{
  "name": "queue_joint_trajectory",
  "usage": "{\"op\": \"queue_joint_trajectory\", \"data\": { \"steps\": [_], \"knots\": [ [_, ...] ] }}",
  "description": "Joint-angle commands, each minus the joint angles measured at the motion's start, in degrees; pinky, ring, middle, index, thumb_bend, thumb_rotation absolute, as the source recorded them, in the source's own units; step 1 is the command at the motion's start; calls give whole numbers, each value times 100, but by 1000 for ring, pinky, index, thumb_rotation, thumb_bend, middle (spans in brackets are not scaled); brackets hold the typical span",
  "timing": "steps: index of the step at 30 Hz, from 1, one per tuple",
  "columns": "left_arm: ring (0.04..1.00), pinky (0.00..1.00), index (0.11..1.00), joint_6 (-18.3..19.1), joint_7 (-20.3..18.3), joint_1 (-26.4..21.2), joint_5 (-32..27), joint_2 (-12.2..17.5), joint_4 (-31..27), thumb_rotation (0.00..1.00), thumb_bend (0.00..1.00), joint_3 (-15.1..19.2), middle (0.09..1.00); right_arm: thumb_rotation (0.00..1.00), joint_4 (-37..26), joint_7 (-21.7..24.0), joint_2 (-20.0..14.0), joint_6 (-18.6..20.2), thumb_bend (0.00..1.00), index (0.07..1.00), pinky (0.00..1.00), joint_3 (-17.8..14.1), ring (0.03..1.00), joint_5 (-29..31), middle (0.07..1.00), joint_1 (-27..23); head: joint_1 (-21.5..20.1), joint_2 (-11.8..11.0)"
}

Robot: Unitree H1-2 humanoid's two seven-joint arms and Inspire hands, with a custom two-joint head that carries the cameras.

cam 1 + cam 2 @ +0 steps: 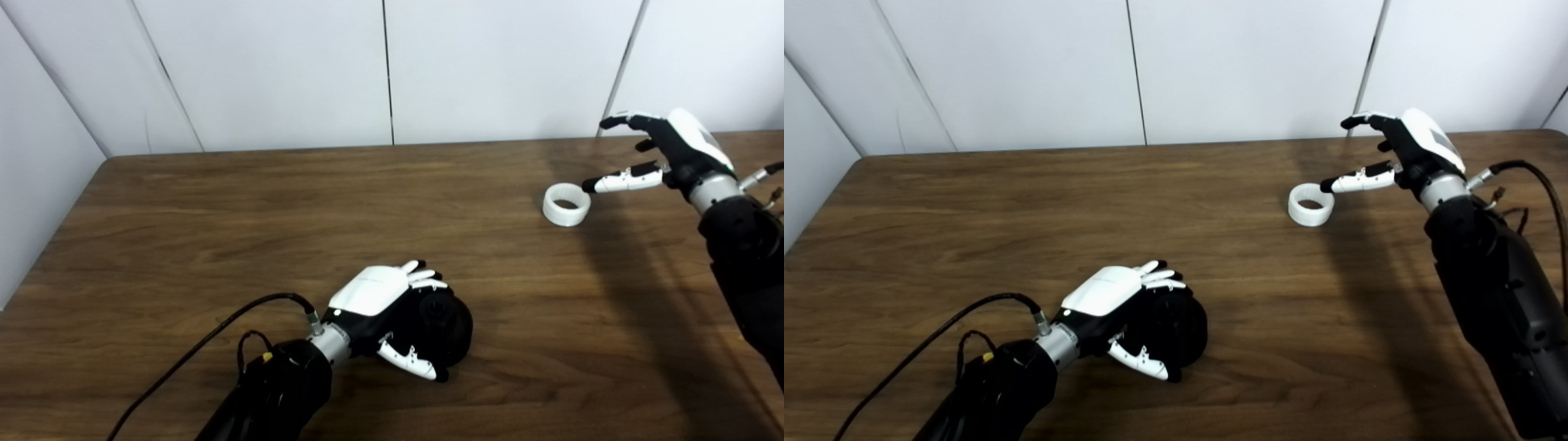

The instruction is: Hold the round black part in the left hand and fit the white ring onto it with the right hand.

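Two parts in play, well apart. Round black part (442, 324) at about 6 o'clock on the tabletop (245, 202), wrapped by the left hand (392, 318), fingers curled over its top and thumb under its near edge; resting on or just above the wood, cannot tell which. White ring (566, 205) at about 2 o'clock, lying flat with its opening up, gripped by nothing. Right hand (658, 156) just beside it at the ring's 3 o'clock, spread wide and empty, thumb tip (597, 184) at or nearly touching the ring's right rim, the other fingers raised above and behind, toward 1 o'clock.

Step in hand, by the look of it: picking up the ring. Best done by lowering the raised fingers over the far wall while the thumb stays on the near one, pinching across the rim rather than pushing sideways, since a light ring would probably slide on smooth wood. Worth keeping the opening level during the lift, ready for carrying down toward 6 o'clock and seating squarely over the black part's raised centre.
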Motion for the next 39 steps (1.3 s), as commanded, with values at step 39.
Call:
{"op": "queue_joint_trajectory", "data": {
  "steps": [39],
  "knots": [
    [1000, 925, 820, 107, -252, 1, -14, -30, 147, 450, 975, -40, 942, 365, 1551, 134, 212, -266, 883, 785, 860, 771, 948, -439, 911, -810, 28, 44]
  ]
}}
